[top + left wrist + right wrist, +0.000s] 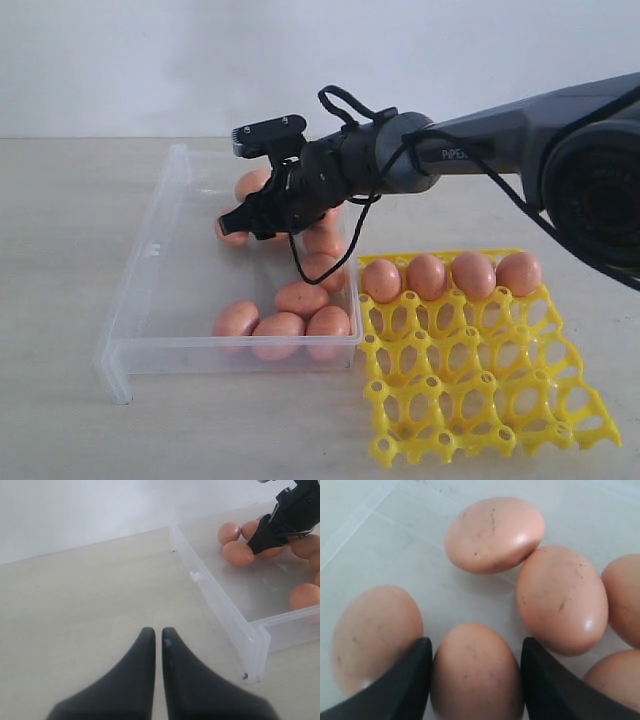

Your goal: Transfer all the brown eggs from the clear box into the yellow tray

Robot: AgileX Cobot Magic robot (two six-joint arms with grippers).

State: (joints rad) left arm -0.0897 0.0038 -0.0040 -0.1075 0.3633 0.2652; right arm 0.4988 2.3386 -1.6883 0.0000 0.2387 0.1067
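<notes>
Inside box (150, 270), right end effector (475, 647) grips one egg (475, 685) across its short axis, maybe not lifted yet; smooth fragile shell, squeeze lightly. Left end effector (154, 642) closed, idle over bench (75, 605).

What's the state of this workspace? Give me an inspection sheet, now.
surface: pale table.
job's things: clear box holds loose brown eggs; yellow tray beside it carries four more along one edge row.
clutter: nothing seen.
hands: right hand closed on one egg in the box; left hand shut, empty, over the table.
cables: black cable hangs from the right wrist over the box.
surroundings: plain pale wall.
</notes>
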